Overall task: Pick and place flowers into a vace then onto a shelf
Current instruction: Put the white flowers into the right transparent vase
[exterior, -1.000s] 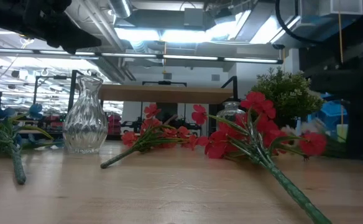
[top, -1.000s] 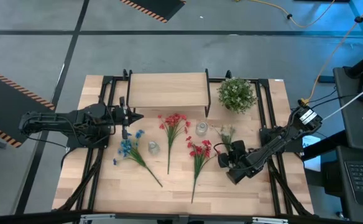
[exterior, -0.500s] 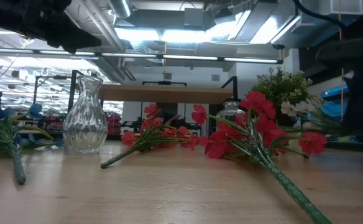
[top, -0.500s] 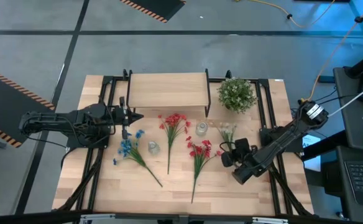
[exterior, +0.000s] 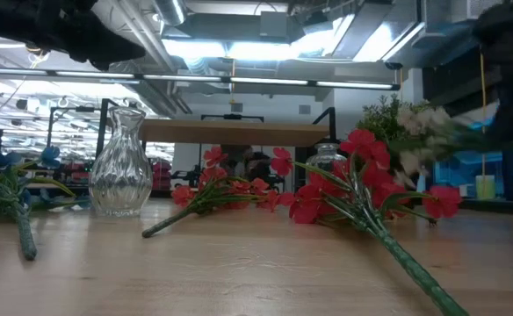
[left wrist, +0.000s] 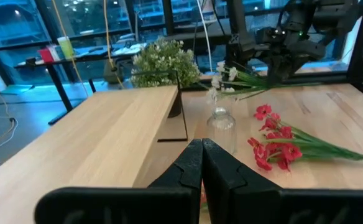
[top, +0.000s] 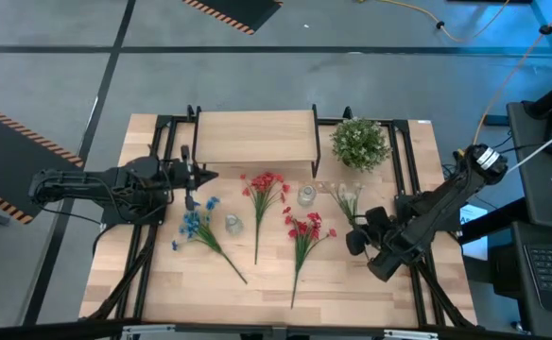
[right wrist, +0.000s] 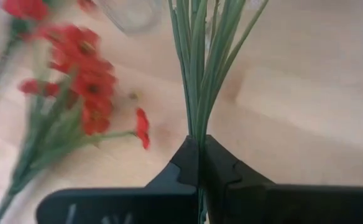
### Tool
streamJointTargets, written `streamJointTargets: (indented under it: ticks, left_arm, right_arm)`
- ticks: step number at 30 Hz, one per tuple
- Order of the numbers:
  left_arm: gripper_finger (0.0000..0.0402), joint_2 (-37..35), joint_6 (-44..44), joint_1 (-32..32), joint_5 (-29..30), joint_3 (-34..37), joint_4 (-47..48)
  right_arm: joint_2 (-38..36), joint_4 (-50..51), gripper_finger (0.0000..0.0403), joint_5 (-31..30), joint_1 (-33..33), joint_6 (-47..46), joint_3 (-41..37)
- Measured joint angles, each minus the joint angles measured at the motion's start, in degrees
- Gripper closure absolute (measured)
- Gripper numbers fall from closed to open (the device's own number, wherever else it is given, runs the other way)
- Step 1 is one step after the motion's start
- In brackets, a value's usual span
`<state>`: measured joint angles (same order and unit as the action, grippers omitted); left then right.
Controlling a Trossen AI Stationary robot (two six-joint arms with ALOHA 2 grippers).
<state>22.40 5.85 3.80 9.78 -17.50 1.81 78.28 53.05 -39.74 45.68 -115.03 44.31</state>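
My right gripper [top: 355, 229] is shut on the white sprig [top: 346, 198] and holds it above the table's right half. Its pale blooms [exterior: 422, 128] hang in the air in front of the bushy plant. The blue flower [top: 197, 224], the orange-red flower [top: 263, 189] and the red flower [top: 304, 229] lie flat on the table. A clear glass vase [top: 233, 225] stands between the blue and orange-red flowers, and a smaller glass jar [top: 306, 195] stands in front of the shelf [top: 254, 137]. My left gripper [top: 203, 177] hovers shut at the shelf's left front corner. My right gripper pinches the white sprig's bundle of green stems [right wrist: 197, 127] between its two fingers, toward the stems' lower end. The fingers slant down from the table's right near side. The sprig is lifted clear of the table, its blooms [left wrist: 222, 78] pointing away from the gripper toward the jar.
A round bushy green plant [top: 359, 144] stands at the far right, next to the shelf. Black frame rails [top: 406, 170] run along both sides of the table. Bare wood lies along the near edge [top: 257, 293].
My right gripper has risen. The white sprig has come up with it, from lying low behind the red flower to hanging clear of the table.
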Motion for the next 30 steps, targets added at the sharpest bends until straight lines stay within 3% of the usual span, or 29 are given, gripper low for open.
streamJointTargets:
  ticks: [7,12,19,30]
  left_arm:
    - [0.0398,0.0,0.0,0.0,0.3,0.0,-0.8]
    - [0.0398,0.0,0.0,0.0,2.8,0.0,-1.2]
    - [0.0398,0.0,2.7,0.0,5.7,0.0,-3.6]
    - [0.0398,0.0,4.3,0.1,5.7,0.0,-6.6]
  right_arm:
    - [-3.5,1.1,0.0403,-7.2,0.7,7.0,0.0]
    - [-6.3,1.1,0.0403,-10.3,1.0,10.8,0.0]
    - [-10.9,0.9,0.0403,-19.2,2.0,16.9,0.0]
    - [-15.7,-2.0,0.0403,-32.9,2.1,35.6,0.0]
